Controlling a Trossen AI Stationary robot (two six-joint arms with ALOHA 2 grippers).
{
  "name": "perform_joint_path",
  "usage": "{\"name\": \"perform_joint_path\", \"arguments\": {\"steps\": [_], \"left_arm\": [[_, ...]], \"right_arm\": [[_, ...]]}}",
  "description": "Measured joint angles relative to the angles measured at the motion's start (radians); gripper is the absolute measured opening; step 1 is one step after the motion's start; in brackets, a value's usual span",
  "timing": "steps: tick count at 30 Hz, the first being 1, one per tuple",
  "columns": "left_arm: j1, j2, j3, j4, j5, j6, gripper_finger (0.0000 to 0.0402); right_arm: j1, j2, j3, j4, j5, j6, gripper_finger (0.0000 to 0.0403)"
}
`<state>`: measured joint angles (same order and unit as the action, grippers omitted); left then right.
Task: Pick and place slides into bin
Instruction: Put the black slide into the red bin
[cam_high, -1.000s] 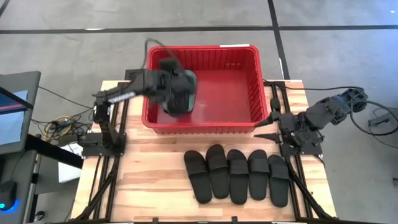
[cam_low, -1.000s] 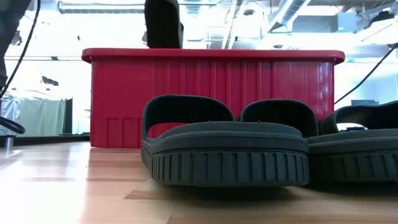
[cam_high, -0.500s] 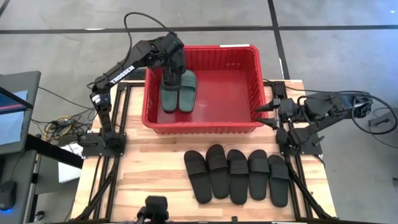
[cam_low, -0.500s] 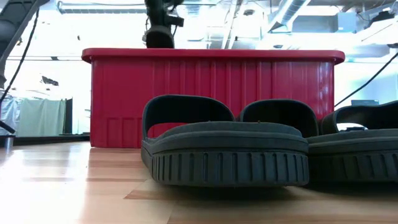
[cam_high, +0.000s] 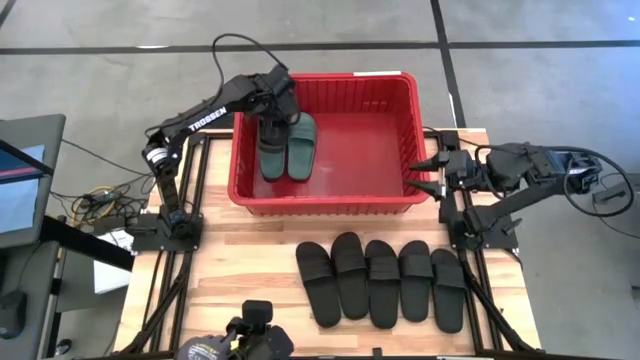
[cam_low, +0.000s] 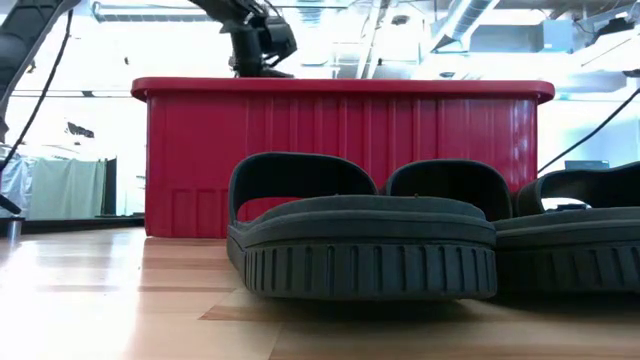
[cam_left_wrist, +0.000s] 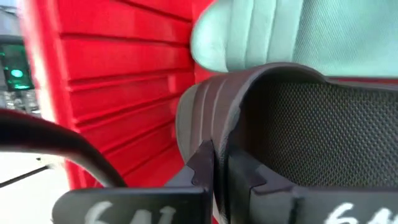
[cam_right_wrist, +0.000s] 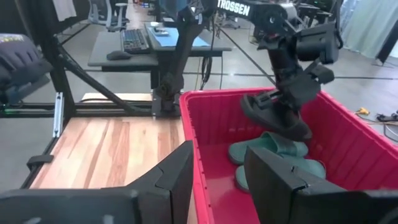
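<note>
Overhead, you can see the left gripper (cam_high: 272, 112) inside the red bin (cam_high: 390, 204), at its left end, holding a black slide (cam_high: 270, 150) that hangs tilted over the sage-green pair (cam_high: 300, 148) on the bin floor. Five more black slides (cam_high: 382, 282) lie side by side on the worktop (cam_high: 240, 270) in front of the bin. Your right gripper (cam_high: 432, 172) waits just outside the bin's right wall, its fingers spread apart and holding nothing.

From the low view, the left arm's gripper (cam_low: 262, 45) shows above the bin's rim (cam_low: 340, 90); the nearest black slide (cam_low: 365, 245) fills the foreground.

Through the left wrist view, the fingers (cam_left_wrist: 208, 171) are closed on the black slide's strap (cam_left_wrist: 224, 112), with a green slide (cam_left_wrist: 261, 34) just beyond and the red wall (cam_left_wrist: 112, 81) beside it.

Through the right wrist view, the right fingers (cam_right_wrist: 177, 177) stand well parted, and the left gripper (cam_right_wrist: 292, 87) appears to pinch the black slide (cam_right_wrist: 273, 115) by its strap above the green pair (cam_right_wrist: 273, 152).
</note>
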<state>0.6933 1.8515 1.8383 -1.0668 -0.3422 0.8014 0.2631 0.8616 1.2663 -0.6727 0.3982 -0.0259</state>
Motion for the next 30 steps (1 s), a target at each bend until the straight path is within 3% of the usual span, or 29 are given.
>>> {"name": "perform_joint_path", "arguments": {"steps": [16,30], "left_arm": [[0.084,-0.001,-0.121,0.148,0.024,0.027,0.0],[0.138,-0.001,-0.126,0.191,0.092,0.061,0.0]], "right_arm": [[-0.012,0.002,0.0,0.0,0.0,0.052,0.0132],[-0.011,0.014,0.0,0.03,0.02,0.079,0.0132]]}}
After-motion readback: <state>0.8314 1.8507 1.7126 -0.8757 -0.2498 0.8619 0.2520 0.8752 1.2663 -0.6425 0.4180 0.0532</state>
